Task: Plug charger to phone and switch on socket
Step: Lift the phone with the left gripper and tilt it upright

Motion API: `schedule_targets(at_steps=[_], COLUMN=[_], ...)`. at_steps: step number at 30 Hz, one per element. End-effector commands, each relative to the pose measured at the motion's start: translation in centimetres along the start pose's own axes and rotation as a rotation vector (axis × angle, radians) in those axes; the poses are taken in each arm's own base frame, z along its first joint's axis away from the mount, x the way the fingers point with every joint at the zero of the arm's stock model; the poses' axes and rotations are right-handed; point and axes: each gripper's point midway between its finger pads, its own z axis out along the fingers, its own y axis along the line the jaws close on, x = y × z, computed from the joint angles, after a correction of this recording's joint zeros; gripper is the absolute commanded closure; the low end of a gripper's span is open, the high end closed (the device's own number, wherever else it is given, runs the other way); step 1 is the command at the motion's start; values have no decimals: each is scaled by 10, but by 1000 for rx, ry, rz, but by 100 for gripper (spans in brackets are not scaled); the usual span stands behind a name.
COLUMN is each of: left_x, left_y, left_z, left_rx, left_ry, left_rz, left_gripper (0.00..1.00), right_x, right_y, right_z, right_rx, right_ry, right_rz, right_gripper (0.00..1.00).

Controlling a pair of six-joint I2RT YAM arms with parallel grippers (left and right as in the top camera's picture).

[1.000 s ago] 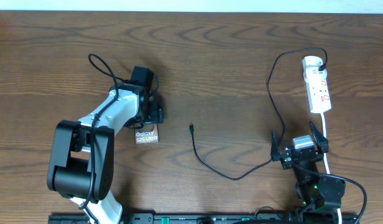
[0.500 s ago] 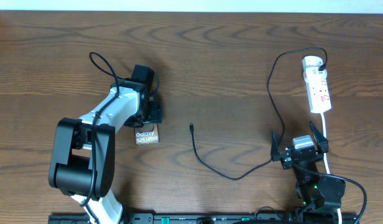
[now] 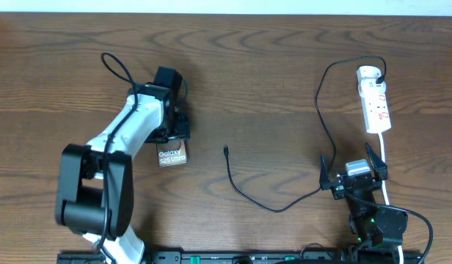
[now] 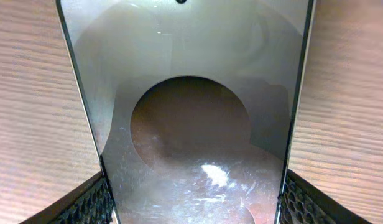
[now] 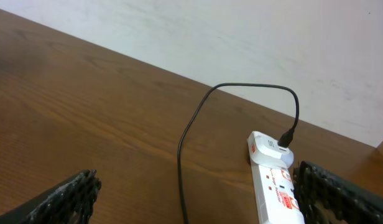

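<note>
The phone (image 3: 172, 155), a bronze-brown slab with white "Galaxy S25 Ultra" lettering, is held just above the table at the left. My left gripper (image 3: 175, 133) is shut on its far end. In the left wrist view the glossy phone (image 4: 191, 124) fills the space between both fingers. The charger cable (image 3: 244, 192) runs from the socket (image 3: 376, 99) at the far right down across the table. Its connector tip (image 3: 225, 150) lies free to the right of the phone. My right gripper (image 3: 354, 176) is open and empty below the socket. The socket (image 5: 275, 180) and charger cable (image 5: 182, 149) show in the right wrist view.
The white cord (image 3: 384, 165) of the power strip runs down past the right gripper. A pale wall (image 5: 241, 37) stands behind the table's far edge. The table is dark wood (image 3: 270, 73).
My left gripper has lifted the phone slightly. The right arm and the charger cable have not moved.
</note>
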Motion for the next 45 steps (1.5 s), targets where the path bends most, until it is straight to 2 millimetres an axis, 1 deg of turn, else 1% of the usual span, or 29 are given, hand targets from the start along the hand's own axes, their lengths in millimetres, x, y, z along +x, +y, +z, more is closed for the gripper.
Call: schedule_targets(at_steps=[1, 5, 8, 11, 17, 22, 28, 31, 35, 37, 38, 42, 45], left_x=[-18, -20, -20, -20, -20, -20, -19, -19, -18, -19, -19, -18, -18], left_y=[-2, -2, -12, -16, -16, -16, -16, -16, -17, -17, -17, -18, -19], left_z=[-37, -56, -70, -77, -78, -78, -78, -78, -78, -78, -78, -78, -78], left_rx=[24, 62, 141, 178, 179, 181, 184, 191, 204, 208, 210, 225, 238], left_ry=[-113, -159, -166, -172, -176, -173, -167, -160, -146, -141, -139, -121, -106], left_rz=[-107, -257, -346, -369, -371, -387, -432, -510, -626, -675, -698, -849, -910], left_gripper=[38, 38, 38, 39, 40, 45, 45, 45, 49, 55, 56, 56, 56], right_x=[3, 3, 3, 3, 3, 3, 3, 3, 3, 3, 3, 3, 3], right_y=[-1, -1, -1, -1, -1, -1, -1, -1, -1, -1, -1, -1, -1], right_z=[0, 0, 0, 0, 0, 0, 0, 0, 0, 0, 0, 0, 0], right_rx=[8, 8, 9, 9, 9, 9, 8, 9, 8, 8, 9, 8, 8], right_ry=[9, 9, 9, 9, 9, 9, 9, 9, 9, 9, 9, 9, 9], right_rz=[12, 12, 12, 12, 12, 12, 12, 12, 12, 12, 12, 12, 12], right_gripper=[1, 1, 1, 1, 1, 1, 1, 1, 1, 1, 1, 1, 1])
